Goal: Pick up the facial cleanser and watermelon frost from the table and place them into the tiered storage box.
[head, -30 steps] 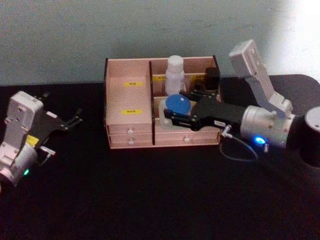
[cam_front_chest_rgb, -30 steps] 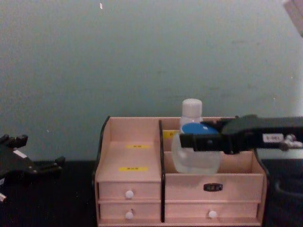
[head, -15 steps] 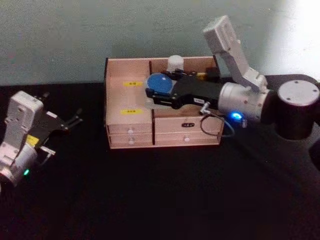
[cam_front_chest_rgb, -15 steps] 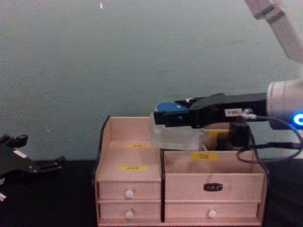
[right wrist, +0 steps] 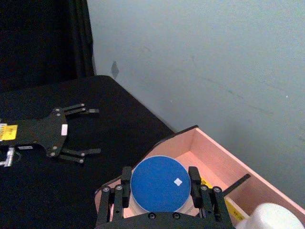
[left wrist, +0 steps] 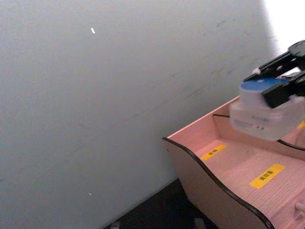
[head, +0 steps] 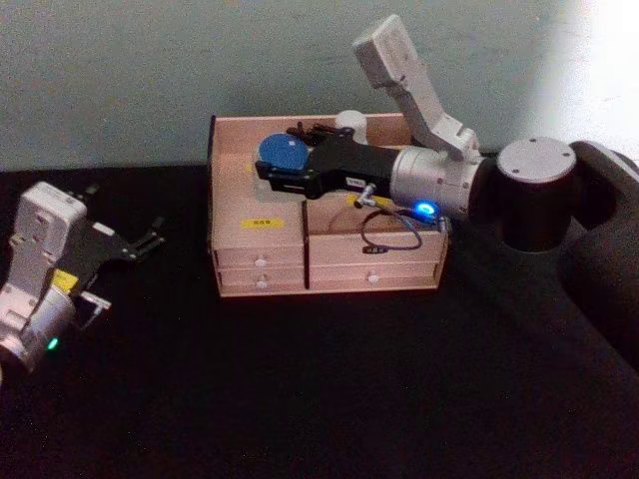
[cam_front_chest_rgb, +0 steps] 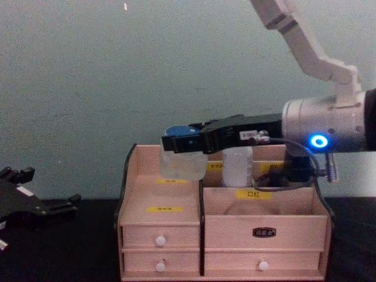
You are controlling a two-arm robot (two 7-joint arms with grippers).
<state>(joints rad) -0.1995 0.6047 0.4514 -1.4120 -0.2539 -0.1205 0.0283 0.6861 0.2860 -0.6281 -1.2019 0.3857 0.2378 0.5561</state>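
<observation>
The watermelon frost, a clear jar with a flat blue lid, hangs above the back left step of the tiered storage box. My right gripper is shut on it, reaching in from the right. In the chest view the watermelon frost sits in the right gripper just above the tiered storage box. The facial cleanser stands upright in the box's back middle compartment, and its white cap peeks out behind the arm. My left gripper rests open on the table to the left.
A dark small bottle stands in the box's back right compartment. A cable loops from the right wrist over the box front. The black table spreads in front, with a grey wall behind.
My right gripper has carried the watermelon frost left, to above the left section. The left arm has not moved.
</observation>
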